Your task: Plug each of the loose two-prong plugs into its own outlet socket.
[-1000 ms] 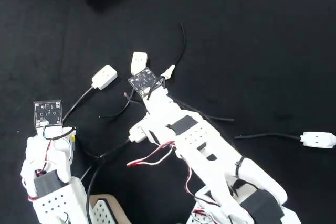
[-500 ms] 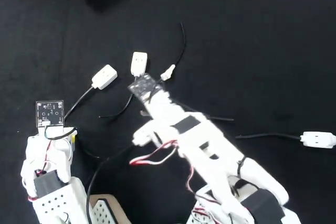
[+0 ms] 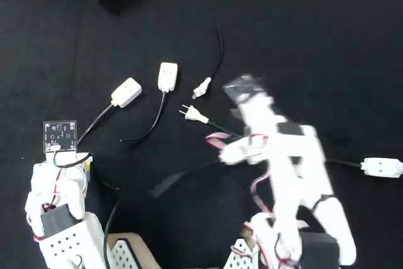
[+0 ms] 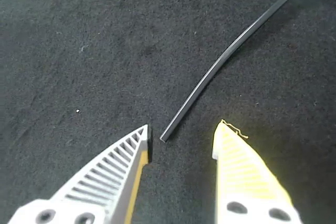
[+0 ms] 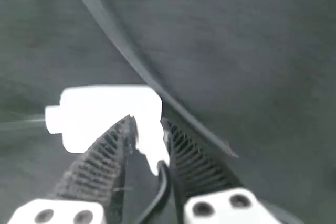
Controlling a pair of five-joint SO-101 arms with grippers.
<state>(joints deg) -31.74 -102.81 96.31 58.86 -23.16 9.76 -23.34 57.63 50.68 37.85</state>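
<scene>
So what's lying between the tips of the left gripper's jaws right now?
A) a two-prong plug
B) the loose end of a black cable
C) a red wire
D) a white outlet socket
B: in the left wrist view, the black cable ends on the cloth between the open jaws of the left gripper, and neither jaw touches it.

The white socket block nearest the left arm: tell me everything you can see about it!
The socket block is a white rectangle with rounded corners, plastic by its look. It lies flat and slanted on the black table, nothing plugged into it. A thin black cord leaves its nearer end and runs to a loose cut tip just ahead of the left gripper, whose jaws stand open. Its slots are too small to see.
</scene>
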